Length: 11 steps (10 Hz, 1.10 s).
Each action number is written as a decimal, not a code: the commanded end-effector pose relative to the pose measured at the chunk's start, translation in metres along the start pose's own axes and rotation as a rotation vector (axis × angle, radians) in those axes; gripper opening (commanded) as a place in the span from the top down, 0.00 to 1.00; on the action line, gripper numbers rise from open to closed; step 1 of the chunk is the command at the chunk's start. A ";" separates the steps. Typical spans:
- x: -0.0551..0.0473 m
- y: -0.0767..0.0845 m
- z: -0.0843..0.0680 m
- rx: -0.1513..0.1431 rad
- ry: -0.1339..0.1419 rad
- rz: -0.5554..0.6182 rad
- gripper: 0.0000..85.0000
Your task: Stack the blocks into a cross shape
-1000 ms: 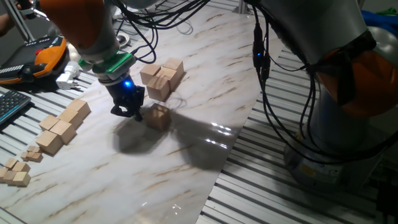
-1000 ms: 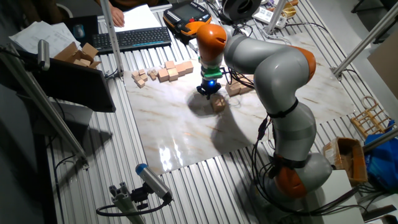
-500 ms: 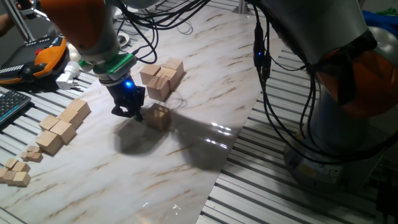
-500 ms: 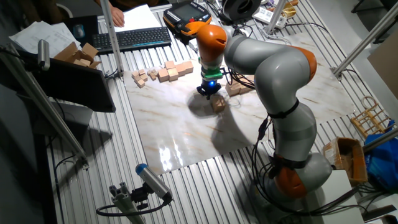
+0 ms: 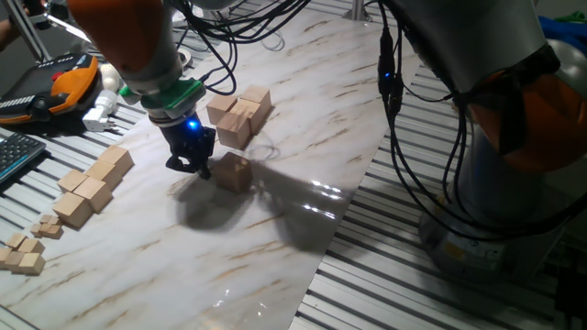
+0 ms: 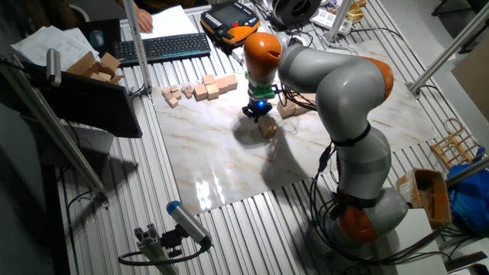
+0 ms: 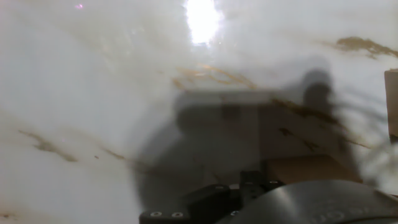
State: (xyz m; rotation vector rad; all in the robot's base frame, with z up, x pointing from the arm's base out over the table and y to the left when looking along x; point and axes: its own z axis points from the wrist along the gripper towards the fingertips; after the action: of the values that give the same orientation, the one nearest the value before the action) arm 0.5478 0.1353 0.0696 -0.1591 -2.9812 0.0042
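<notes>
The gripper [image 5: 191, 165] is seen low over the marble surface [image 5: 303, 119], just beside a single loose block [image 5: 234, 170] that sits apart from the others. A cluster of blocks [image 5: 239, 114] is noted further back on the surface, side by side in one layer; how many are in it cannot be counted with confidence. From the other fixed view the gripper [image 6: 256, 113] is placed directly behind the loose block [image 6: 267, 127], close enough that contact cannot be ruled out. The jaws are pressed together, though they are dark, small and partly hidden in both fixed views, and the hand view is blurred, with only a tan edge of a block [image 7: 303, 168] seen low right. Nothing is visibly held. A joined row of cubes [image 5: 92, 186] and small cubelets [image 5: 23, 255] lie near the surface's left edge and are not part of the job. Risks are judged as follows: if a descent is made off-centre, the loose block may be nudged or spun rather than gripped; a corner pinch could let it slip on lifting; and a careless carry toward the cluster could knock the blocks standing side by side there.
</notes>
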 end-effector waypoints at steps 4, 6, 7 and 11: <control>0.000 0.000 0.000 0.000 0.014 0.016 1.00; 0.004 0.000 0.003 0.002 0.045 0.030 1.00; 0.009 0.001 0.004 0.008 0.053 0.029 1.00; 0.021 0.000 0.009 0.097 0.048 -0.055 1.00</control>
State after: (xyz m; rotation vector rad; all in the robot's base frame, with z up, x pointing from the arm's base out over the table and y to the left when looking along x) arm 0.5253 0.1376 0.0638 -0.0608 -2.9279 0.1425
